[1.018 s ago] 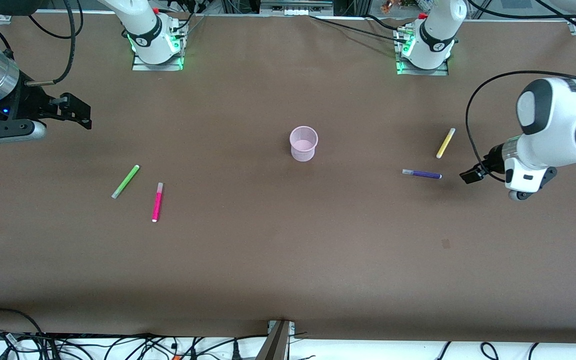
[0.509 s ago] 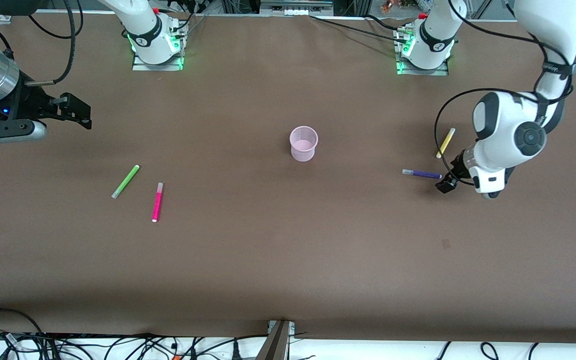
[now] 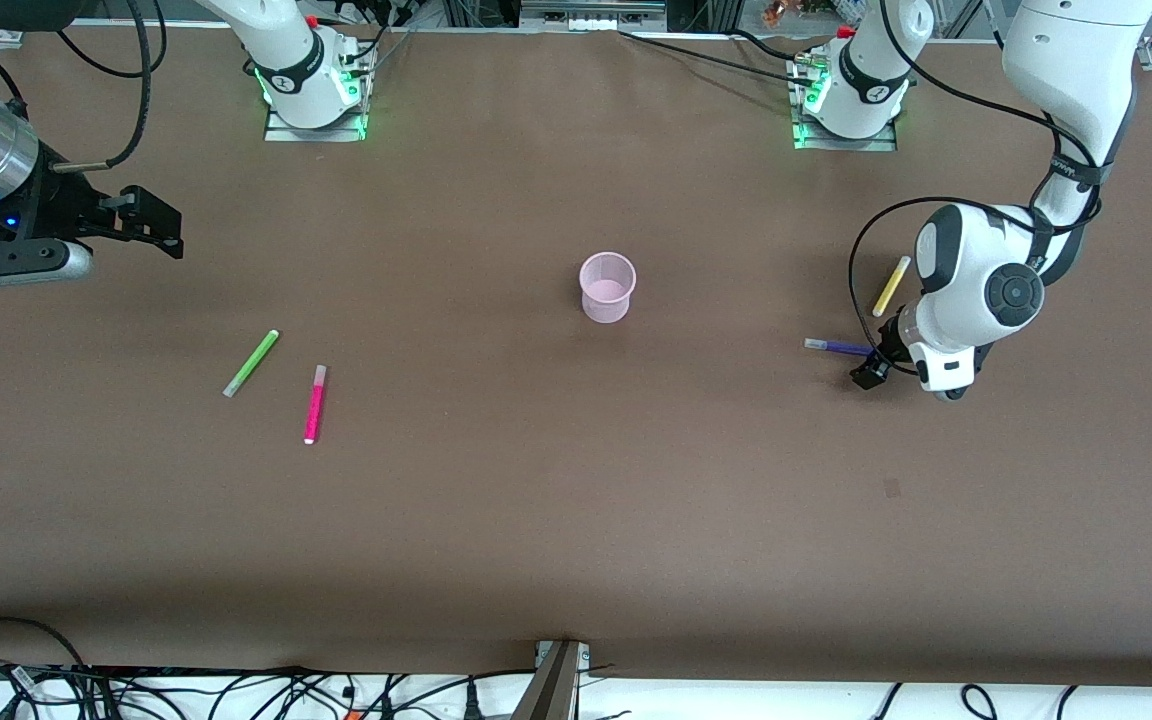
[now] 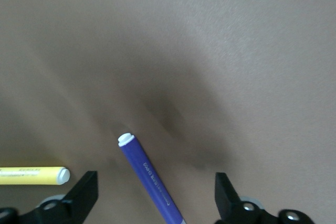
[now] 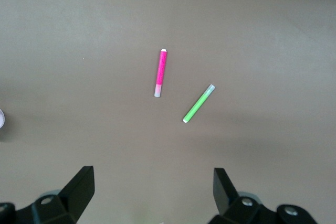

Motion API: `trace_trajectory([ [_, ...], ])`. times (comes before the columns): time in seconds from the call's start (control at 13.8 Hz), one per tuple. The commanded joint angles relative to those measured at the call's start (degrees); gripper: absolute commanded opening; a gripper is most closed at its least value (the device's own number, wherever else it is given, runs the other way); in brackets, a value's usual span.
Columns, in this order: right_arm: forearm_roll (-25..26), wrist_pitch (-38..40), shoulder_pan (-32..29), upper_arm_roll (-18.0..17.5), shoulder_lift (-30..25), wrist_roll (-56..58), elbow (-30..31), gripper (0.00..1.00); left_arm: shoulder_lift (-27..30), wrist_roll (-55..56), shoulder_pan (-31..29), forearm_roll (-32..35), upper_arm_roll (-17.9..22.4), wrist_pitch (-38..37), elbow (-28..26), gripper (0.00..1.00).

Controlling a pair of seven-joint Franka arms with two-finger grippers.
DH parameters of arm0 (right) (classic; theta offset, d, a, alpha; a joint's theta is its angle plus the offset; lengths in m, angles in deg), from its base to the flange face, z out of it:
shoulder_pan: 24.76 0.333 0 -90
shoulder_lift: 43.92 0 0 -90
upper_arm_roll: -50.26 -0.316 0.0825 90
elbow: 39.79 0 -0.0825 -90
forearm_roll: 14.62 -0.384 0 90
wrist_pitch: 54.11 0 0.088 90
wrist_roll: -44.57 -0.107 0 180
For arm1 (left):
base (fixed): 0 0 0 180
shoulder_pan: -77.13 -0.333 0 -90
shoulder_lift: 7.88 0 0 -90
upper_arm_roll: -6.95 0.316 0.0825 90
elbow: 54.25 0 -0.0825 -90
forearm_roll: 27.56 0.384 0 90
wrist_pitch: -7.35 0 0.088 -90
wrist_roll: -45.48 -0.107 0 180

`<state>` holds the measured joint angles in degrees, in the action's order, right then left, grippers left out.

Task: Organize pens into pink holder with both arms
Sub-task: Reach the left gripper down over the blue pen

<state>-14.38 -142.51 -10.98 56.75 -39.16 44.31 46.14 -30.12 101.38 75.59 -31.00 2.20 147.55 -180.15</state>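
The left gripper (image 3: 874,372) is hanging low over the purple pen (image 3: 842,347) toward the left arm's end of the tabletop (image 3: 576,520), its fingers (image 4: 84,195) spread wide; in the left wrist view they are standing to either side of the pen's purple barrel (image 4: 149,179) without touching it. The purple pen is lying flat, its pale cap end pointing toward the pink holder (image 3: 607,287). The yellow pen (image 3: 891,285) is lying just beside it, farther from the front camera and apart from it, and its tip (image 4: 34,175) is showing near one finger in the left wrist view. The pink holder is standing upright near the middle of the tabletop, well apart from every pen, and nothing is showing inside it. Toward the right arm's end, the green pen (image 3: 251,362) and the magenta pen (image 3: 314,403) are lying flat near each other but not touching, the magenta one nearer to the front camera. The right gripper (image 3: 141,222) is waiting up in the air over bare tabletop at that end, its fingers (image 5: 81,187) held wide apart and holding nothing, while the right wrist view is looking down on the green pen (image 5: 199,103) and the magenta pen (image 5: 160,73).
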Motion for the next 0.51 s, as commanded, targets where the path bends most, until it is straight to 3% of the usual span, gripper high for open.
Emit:
trace_trajectory([
  [0.0,-0.8,0.6,0.2,0.1,0.6,-0.9,-1.5,1.0,0.6,0.7,0.9,0.8,0.0,0.9,-1.7,0.86],
  [0.15,-0.8,0.6,0.2,0.1,0.6,-1.0,-1.5,1.0,0.6,0.7,1.0,0.8,0.0,0.9,-1.9,0.75],
  [0.44,-0.8,0.6,0.2,0.1,0.6,-0.9,-1.5,1.0,-0.3,0.7,1.0,2.2,0.0,1.0,-2.1,0.75],
])
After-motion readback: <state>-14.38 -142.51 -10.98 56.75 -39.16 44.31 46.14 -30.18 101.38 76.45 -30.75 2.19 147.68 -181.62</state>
